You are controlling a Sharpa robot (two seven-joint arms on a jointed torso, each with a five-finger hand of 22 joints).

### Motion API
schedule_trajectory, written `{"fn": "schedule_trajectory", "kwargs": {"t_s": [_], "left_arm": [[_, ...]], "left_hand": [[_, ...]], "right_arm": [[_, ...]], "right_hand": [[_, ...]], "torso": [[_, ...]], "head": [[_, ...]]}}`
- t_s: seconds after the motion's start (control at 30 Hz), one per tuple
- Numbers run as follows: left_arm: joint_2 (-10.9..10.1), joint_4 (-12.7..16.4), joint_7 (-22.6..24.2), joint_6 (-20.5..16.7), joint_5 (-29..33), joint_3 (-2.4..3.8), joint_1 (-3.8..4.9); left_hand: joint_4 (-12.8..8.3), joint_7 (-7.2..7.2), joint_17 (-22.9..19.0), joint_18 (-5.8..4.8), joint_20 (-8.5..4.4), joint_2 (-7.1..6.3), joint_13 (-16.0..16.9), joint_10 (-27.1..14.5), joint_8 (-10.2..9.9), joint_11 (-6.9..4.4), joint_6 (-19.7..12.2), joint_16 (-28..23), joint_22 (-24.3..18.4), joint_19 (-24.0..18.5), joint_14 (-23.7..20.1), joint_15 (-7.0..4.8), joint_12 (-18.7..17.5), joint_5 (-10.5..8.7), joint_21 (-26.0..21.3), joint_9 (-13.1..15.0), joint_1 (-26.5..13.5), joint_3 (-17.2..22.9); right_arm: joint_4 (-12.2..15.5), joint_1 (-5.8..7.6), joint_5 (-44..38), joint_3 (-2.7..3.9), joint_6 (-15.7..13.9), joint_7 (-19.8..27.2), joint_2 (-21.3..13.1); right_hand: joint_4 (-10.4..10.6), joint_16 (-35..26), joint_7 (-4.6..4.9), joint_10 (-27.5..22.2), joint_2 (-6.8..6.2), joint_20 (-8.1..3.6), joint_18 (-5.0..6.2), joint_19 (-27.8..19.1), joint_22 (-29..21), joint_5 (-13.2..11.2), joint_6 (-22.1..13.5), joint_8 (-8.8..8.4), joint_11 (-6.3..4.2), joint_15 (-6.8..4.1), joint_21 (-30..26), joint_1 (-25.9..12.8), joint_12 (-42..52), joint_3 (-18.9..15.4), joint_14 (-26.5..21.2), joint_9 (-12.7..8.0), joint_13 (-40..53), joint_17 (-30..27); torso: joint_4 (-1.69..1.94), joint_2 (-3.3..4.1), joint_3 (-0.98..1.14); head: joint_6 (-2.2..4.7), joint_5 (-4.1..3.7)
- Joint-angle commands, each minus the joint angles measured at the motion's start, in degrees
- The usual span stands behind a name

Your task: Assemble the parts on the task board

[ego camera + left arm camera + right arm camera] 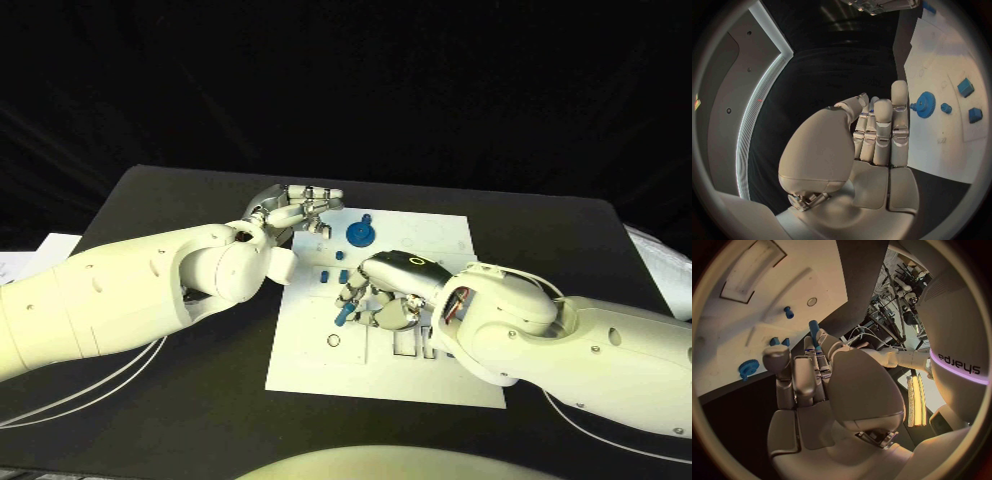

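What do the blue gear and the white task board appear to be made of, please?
The blue gear looks like moulded or printed plastic: uniform matte blue, crisp teeth, no metallic glint. The task board seems a rigid white plate, plastic or painted, I cannot tell which: flat, matte, with cut-out recesses. The right robot hand holds a blue peg of the same matte look.

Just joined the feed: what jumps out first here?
The right hand sits over the middle of the white task board, holding a blue peg in its fingers. The left hand rests at the board's far left corner, beside a blue gear.
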Motion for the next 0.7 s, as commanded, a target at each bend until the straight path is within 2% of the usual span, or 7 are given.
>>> {"fn": "schedule_trajectory", "kwargs": {"t_s": [0.03, 0.3, 0.7], "left_arm": [[0.08, 0.14, 0.25, 1.06, 0.18, 0.04, 0.01], [0.24, 0.01, 0.21, 1.16, 0.18, 0.04, 0.01], [0.25, -0.05, 0.14, 1.24, 0.18, 0.04, 0.01]], "left_hand": [[-0.32, 0.06, -0.06, 1.02, 0.32, 0.31, 0.08, -0.27, 0.18, 0.01, -0.47, -0.23, -0.06, -0.16, -0.26, -0.13, 0.19, -0.15, -0.21, 0.0, -0.27, 0.13], [-0.32, 0.06, -0.06, 1.02, 0.32, 0.31, 0.08, -0.27, 0.18, 0.01, -0.47, -0.23, -0.06, -0.16, -0.26, -0.13, 0.19, -0.15, -0.21, 0.0, -0.27, 0.13], [-0.32, 0.06, -0.06, 1.02, 0.32, 0.31, 0.08, -0.27, 0.18, 0.01, -0.47, -0.23, -0.06, -0.16, -0.26, -0.13, 0.19, -0.15, -0.21, 0.0, -0.27, 0.13]], "right_arm": [[-1.12, -0.98, -1.34, -0.09, 2.96, 1.81, 1.1], [-3.45, -2.66, -3.3, -0.23, 3.89, 2.04, 3.59], [-4.32, -3.15, -6.5, -0.27, 4.81, 1.25, 4.24]], "right_hand": [[0.03, 0.2, -0.08, 0.49, -0.01, -0.12, -0.6, -0.1, -0.08, 0.39, 0.18, -0.03, -0.14, -0.31, 0.14, -0.53, -0.2, 0.31, 1.64, -0.06, 0.0, -0.02], [-0.04, 0.29, -0.08, 0.47, -0.02, -0.11, -0.59, -0.14, -0.1, 0.54, 0.15, -0.03, -0.14, -0.31, 0.13, -0.57, -0.29, 0.52, 1.65, -0.06, 0.0, 0.08], [-0.08, 0.32, -0.06, 0.46, -0.14, -0.1, -0.59, -0.17, -0.11, 0.59, 0.12, -0.03, -0.12, -0.3, 0.13, -0.66, -0.35, 0.61, 1.65, -0.07, 0.0, 0.11]], "torso": [[-0.11, 0.03, 0.02], [0.0, 0.04, 0.07], [-0.07, 0.0, 0.13]], "head": [[-0.16, 0.35], [-0.48, 0.51], [-0.74, 0.64]]}}
